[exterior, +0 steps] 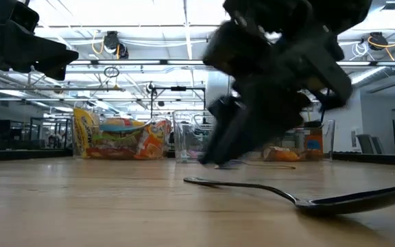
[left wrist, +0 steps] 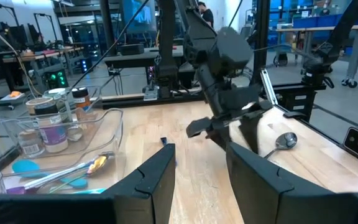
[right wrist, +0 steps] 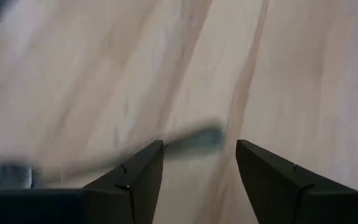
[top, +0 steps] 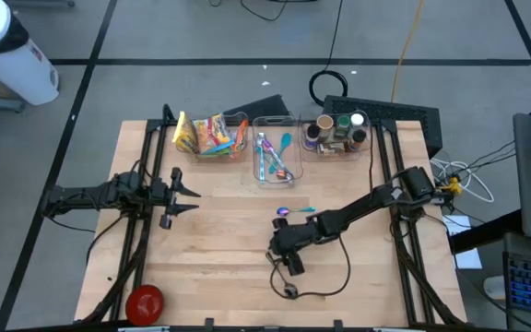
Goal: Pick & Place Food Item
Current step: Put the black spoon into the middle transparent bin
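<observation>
The table [top: 219,249] carries three clear bins [top: 275,175], one red bowl [top: 144,302], and two loose spoons [top: 289,291]; two arms reach over it.

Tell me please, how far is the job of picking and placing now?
Nothing looks placed yet. The right gripper is low over the table with open fingers, just above the handle of a metal spoon; it holds nothing. The left gripper waits open at the left. Grasping, carrying and placing are all left.

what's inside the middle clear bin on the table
The middle clear bin holds loose utensils, with teal and blue handles showing. They overlap, so an exact count and whatever lies beneath them cannot be seen.
</observation>
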Action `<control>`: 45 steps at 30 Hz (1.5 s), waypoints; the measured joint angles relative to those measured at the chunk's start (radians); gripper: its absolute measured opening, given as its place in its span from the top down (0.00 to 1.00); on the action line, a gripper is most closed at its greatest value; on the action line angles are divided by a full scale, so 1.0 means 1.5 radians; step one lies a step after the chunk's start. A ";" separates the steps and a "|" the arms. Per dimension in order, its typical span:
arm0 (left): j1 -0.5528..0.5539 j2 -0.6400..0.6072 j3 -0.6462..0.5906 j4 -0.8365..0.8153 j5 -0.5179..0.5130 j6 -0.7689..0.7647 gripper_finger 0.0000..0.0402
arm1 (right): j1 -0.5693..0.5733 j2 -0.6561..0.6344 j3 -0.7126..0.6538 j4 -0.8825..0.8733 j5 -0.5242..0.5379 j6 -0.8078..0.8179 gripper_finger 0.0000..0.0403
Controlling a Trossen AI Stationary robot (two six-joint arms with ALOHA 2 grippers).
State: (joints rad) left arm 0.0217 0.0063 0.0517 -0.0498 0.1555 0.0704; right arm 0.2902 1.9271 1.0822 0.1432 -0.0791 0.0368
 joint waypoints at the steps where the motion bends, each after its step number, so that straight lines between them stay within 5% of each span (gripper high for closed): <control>1: 0.000 0.000 0.000 0.000 0.000 0.000 0.62 | 0.000 -0.002 0.002 0.019 0.001 0.000 0.52; 17: 0.000 0.000 0.000 0.000 0.001 0.000 0.62 | 0.007 0.039 0.003 0.076 -0.066 0.073 0.58; 37: 0.000 0.000 0.000 0.000 0.000 0.000 0.62 | -0.009 -0.066 0.002 -0.078 0.279 -0.026 0.60; 39: 0.000 0.000 0.000 -0.001 0.000 0.000 0.62 | -0.005 -0.088 0.001 -0.083 0.240 0.017 0.60; 45: 0.000 0.000 0.000 0.000 0.000 0.000 0.62 | 0.008 -0.103 0.002 -0.068 -0.067 0.160 0.60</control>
State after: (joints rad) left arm 0.0219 0.0063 0.0517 -0.0495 0.1558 0.0706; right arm 0.3022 1.7719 1.0851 0.0406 -0.1789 0.2774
